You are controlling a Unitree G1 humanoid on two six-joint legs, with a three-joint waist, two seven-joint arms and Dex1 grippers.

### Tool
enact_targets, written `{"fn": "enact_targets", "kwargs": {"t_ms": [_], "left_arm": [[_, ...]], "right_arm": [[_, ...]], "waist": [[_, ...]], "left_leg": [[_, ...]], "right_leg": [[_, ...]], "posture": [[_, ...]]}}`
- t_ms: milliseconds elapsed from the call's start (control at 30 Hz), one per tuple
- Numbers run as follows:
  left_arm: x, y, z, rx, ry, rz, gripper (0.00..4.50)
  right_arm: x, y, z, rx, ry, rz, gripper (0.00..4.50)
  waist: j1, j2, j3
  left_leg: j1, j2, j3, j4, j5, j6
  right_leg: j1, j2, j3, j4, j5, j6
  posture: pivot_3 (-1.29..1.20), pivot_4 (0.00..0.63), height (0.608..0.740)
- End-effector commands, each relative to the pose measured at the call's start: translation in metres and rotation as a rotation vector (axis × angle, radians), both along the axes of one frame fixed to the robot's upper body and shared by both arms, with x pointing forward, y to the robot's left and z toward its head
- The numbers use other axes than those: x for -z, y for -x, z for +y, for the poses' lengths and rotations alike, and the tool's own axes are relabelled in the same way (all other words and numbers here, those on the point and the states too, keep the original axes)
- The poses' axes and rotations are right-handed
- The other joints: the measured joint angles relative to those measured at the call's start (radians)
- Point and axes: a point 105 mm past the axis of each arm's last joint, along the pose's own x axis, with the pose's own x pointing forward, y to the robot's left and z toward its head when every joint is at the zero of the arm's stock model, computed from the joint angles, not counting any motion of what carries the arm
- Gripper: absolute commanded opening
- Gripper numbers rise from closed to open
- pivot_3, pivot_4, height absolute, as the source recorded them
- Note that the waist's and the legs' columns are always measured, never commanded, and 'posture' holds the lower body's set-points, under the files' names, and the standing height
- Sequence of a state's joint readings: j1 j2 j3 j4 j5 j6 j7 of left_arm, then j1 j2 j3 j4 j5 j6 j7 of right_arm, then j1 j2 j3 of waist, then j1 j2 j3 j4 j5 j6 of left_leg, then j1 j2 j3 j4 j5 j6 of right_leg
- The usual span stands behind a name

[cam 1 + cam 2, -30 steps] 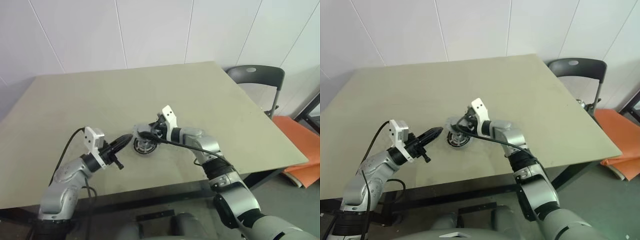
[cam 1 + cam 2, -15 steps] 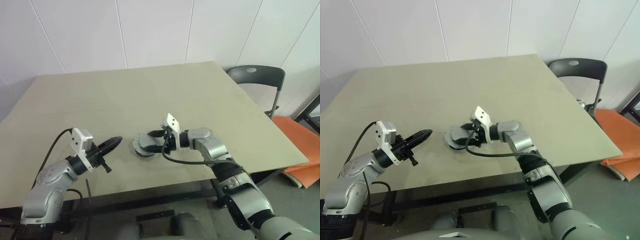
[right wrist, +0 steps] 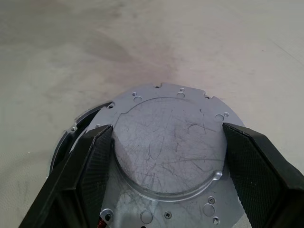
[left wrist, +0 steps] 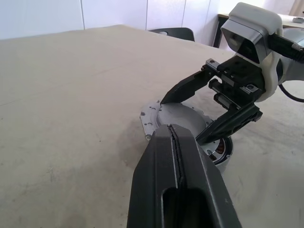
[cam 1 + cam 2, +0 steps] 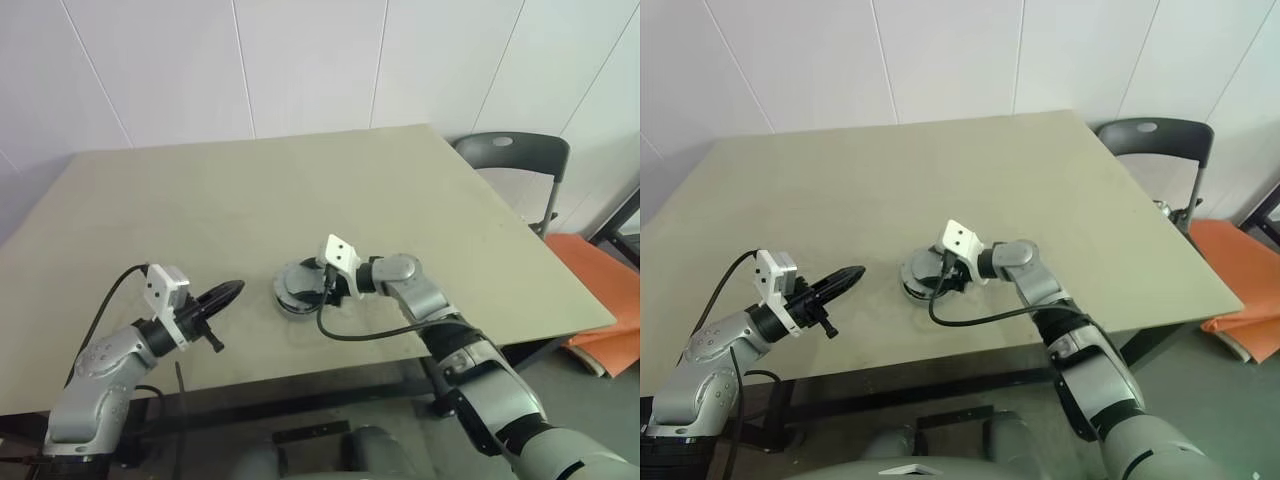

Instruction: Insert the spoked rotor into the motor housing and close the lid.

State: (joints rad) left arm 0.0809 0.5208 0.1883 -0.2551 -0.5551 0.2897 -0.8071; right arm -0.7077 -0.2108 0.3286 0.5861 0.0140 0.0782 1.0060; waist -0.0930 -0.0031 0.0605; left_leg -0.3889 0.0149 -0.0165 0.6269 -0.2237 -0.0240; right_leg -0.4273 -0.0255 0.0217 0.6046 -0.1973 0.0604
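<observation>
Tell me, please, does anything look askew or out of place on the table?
Yes. The lid is not seated squarely on the motor housing: it sits tilted and off-centre, with the housing's dark rim showing past one side. The right gripper holds the lid by its raised centre. Nothing looks spilled or damaged.

motor housing [image 3: 71,137] mostly hidden under lid [image 3: 166,152] — spoked rotor perhaps inside, unseen
</observation>
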Motion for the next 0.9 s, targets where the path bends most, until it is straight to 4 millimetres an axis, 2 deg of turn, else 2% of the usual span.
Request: {"fn": "enact_targets", "kwargs": {"t_ms": [33, 133, 300, 567, 700, 900], "left_arm": [[-0.008, -0.001, -0.001, 0.017, -0.017, -0.037, 0.0], [-0.008, -0.001, -0.001, 0.02, -0.016, -0.035, 0.0], [-0.008, 0.002, -0.006, 0.053, -0.024, -0.034, 0.0], [0.004, 0.008, -0.006, 0.088, -0.152, -0.034, 0.0], [0.007, 0.008, -0.002, 0.087, -0.18, -0.032, 0.0], [0.005, 0.006, 0.0, 0.073, -0.154, -0.038, 0.0]], "right_arm": [[-0.019, -0.005, -0.003, -0.012, -0.056, 0.025, 3.24], [-0.032, 0.0, -0.001, -0.044, -0.156, 0.108, 3.24], [-0.023, 0.006, -0.006, -0.09, -0.072, 0.103, 3.24], [0.0, 0.001, -0.009, -0.065, 0.11, -0.027, 3.24], [0.005, 0.003, -0.009, -0.073, 0.133, -0.035, 3.24], [-0.002, 0.015, -0.008, -0.132, 0.064, 0.095, 3.24]], "waist": [[0.001, 0.0, 0.0], [0.002, 0.0, 0.0], [0.0, 0.0, 0.0], [0.0, 0.0, 0.0], [-0.002, -0.001, 0.0], [0.0, -0.001, -0.001]], "left_leg": [[0.0, 0.0, 0.0, 0.0, 0.0, 0.0], [0.0, 0.0, 0.0, 0.002, 0.0, 0.0], [0.001, 0.0, 0.0, 0.002, 0.0, 0.0], [0.002, 0.0, 0.0, 0.004, 0.0, 0.0], [0.005, 0.0, 0.0, 0.004, -0.002, -0.003], [0.008, 0.0, 0.0, 0.003, -0.002, -0.003]], "right_leg": [[0.0, 0.0, 0.0, 0.0, 0.0, 0.0], [0.0, -0.001, 0.0, 0.002, 0.0, 0.0], [-0.001, 0.0, 0.0, 0.005, 0.0, 0.0], [0.0, -0.001, 0.0, 0.006, 0.0, 0.0], [0.002, -0.001, 0.0, 0.006, 0.0, 0.0], [0.005, -0.002, 0.0, 0.006, 0.0, 0.0]], "posture": [[0.0, 0.0, 0.74], [0.0, 0.0, 0.74], [0.0, 0.0, 0.74], [0.0, 0.0, 0.74], [0.0, 0.0, 0.74], [0.0, 0.0, 0.74]]}}
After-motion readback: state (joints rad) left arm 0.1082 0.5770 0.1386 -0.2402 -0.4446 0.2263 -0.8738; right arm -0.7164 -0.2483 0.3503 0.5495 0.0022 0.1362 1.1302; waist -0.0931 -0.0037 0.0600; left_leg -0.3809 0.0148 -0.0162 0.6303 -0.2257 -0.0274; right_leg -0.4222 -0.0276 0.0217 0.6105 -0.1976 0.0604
